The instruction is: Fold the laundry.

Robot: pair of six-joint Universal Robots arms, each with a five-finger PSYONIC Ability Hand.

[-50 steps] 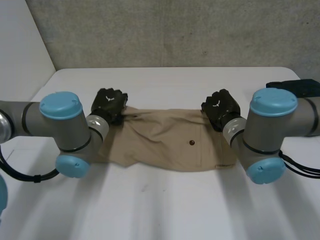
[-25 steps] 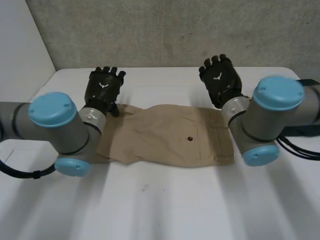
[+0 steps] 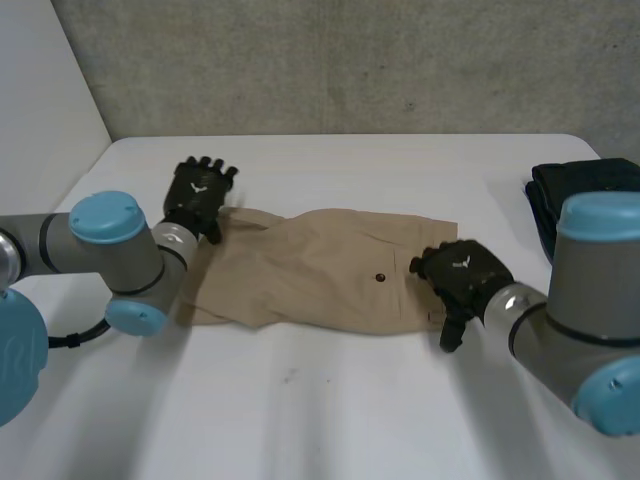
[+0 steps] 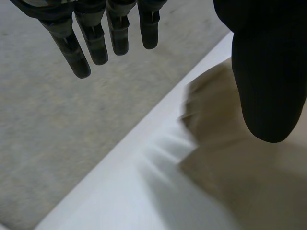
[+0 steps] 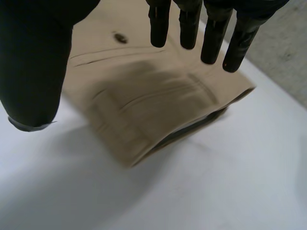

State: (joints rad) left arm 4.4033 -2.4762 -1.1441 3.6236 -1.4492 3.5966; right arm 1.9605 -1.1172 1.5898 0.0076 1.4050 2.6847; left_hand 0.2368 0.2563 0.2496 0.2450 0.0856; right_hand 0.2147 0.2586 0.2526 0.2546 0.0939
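folded khaki shorts (image 3: 320, 265) lie flat mid white desk (image 3: 330, 400), left robot hand (image 3: 195, 195) hangs open with straight fingers by their far left corner, right robot hand (image 3: 462, 278) is spread open over their near right corner, dark clothes (image 3: 585, 195) sit at the desk's right edge

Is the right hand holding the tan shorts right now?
No, the right hand is over the shorts with its fingers straight and no cloth pinched.
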